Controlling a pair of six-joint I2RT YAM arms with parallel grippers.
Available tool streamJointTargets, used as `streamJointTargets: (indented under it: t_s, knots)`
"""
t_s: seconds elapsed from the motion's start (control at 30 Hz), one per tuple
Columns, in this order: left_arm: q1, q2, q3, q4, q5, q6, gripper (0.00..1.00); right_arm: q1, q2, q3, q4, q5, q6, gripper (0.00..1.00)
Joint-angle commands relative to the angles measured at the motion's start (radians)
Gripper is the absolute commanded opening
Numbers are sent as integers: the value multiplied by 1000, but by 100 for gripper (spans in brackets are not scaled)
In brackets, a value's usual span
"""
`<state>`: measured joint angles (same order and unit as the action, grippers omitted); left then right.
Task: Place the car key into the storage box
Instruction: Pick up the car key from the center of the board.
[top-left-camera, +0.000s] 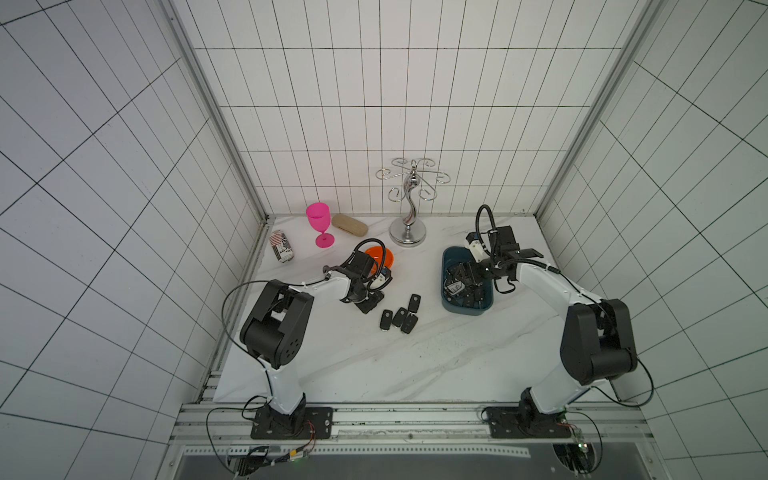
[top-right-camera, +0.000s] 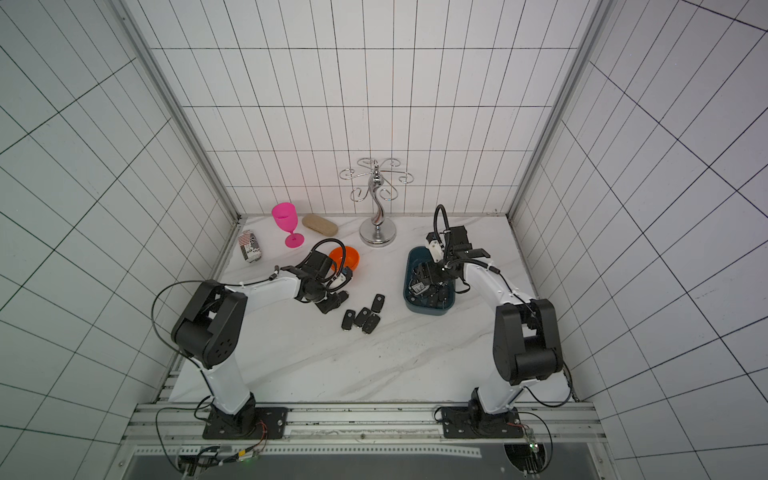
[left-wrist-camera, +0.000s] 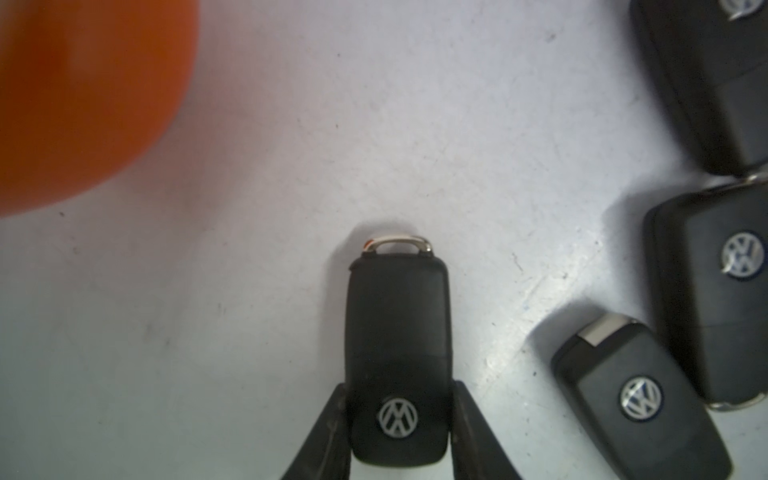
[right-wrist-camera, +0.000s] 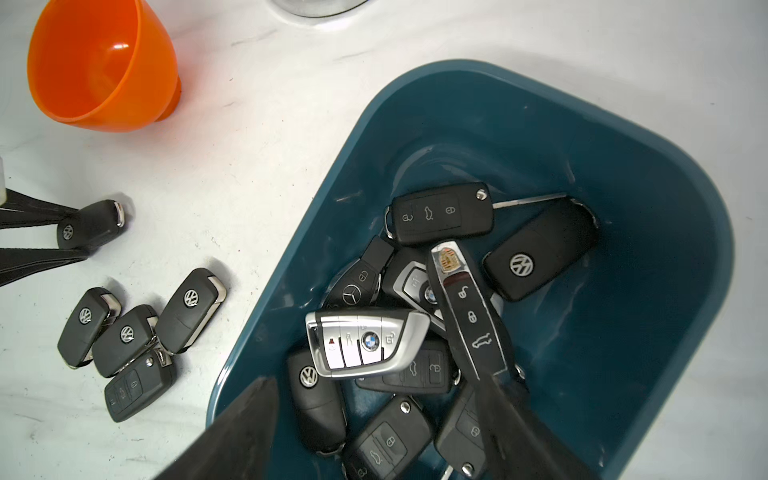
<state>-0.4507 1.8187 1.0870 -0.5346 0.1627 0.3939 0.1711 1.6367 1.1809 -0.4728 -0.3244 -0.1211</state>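
My left gripper (left-wrist-camera: 399, 390) is shut on a black car key (left-wrist-camera: 398, 332) with a VW badge; its fingers press both sides of the key, which lies flat on the white table. In both top views this gripper (top-left-camera: 371, 302) (top-right-camera: 332, 302) sits low beside the orange bowl. Several more black car keys (top-left-camera: 401, 318) (top-right-camera: 363, 318) lie loose just to its right. The dark teal storage box (top-left-camera: 467, 309) (right-wrist-camera: 623, 166) holds several keys. My right gripper (right-wrist-camera: 374, 386) (top-left-camera: 461, 274) hangs open over that pile, gripping nothing.
An orange bowl (top-left-camera: 384, 255) (right-wrist-camera: 99, 62) stands close behind the left gripper. At the back are a pink goblet (top-left-camera: 319, 222), a tan case (top-left-camera: 350, 224), a printed can (top-left-camera: 281, 246) lying down, and a chrome hook stand (top-left-camera: 409, 208). Tiled walls close three sides.
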Motion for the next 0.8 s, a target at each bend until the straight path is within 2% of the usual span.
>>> streamJointTargets:
  t_s: [0.0,0.23,0.37,0.53,0.77]
  knots:
    - [-5,-15,-21,-11,40,23,23,-6,-43,-25,19,-33,4,79]
    - [0,-50,-18,-11,73,43,20,0,-63,-47,47,-327,83,79]
    - [1,-171,-38,27,94,67,20,26,-57,-45,45,-440,96,79]
    - [-14,-289,3,30,162,104,20,60,-46,-32,49,-569,121,80]
    - [-67,-309,93,-25,209,164,20,104,-54,-44,150,-723,212,79]
